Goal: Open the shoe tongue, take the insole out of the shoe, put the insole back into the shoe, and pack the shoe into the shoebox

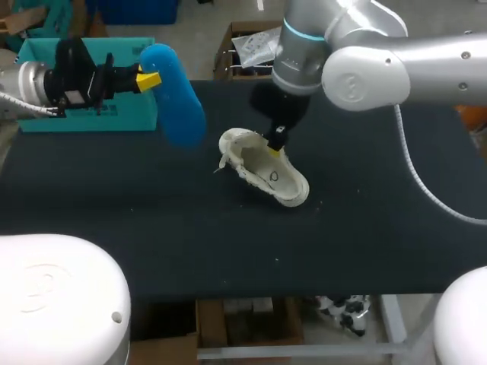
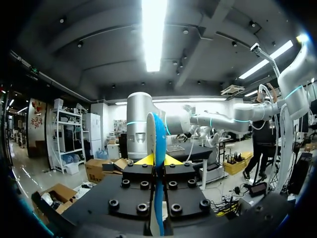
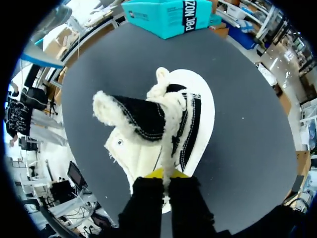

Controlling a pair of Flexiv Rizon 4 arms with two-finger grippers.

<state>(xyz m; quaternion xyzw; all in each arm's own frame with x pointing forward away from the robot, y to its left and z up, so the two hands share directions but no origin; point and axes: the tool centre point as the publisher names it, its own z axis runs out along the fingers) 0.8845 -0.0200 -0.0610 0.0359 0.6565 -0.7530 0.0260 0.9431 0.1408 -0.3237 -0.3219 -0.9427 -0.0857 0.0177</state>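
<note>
the insole (image 1: 173,95) is out, pinched in my left gripper (image 1: 148,78), my right gripper (image 1: 277,141) pinches the shoe (image 1: 266,171); refitting and boxing remain.

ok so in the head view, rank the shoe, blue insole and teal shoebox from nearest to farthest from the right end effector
1. shoe: in the middle, gripped at its rim by the right end effector.
2. insole: left of the shoe, held up by the left end effector.
3. shoebox: far left, behind the insole.
</note>
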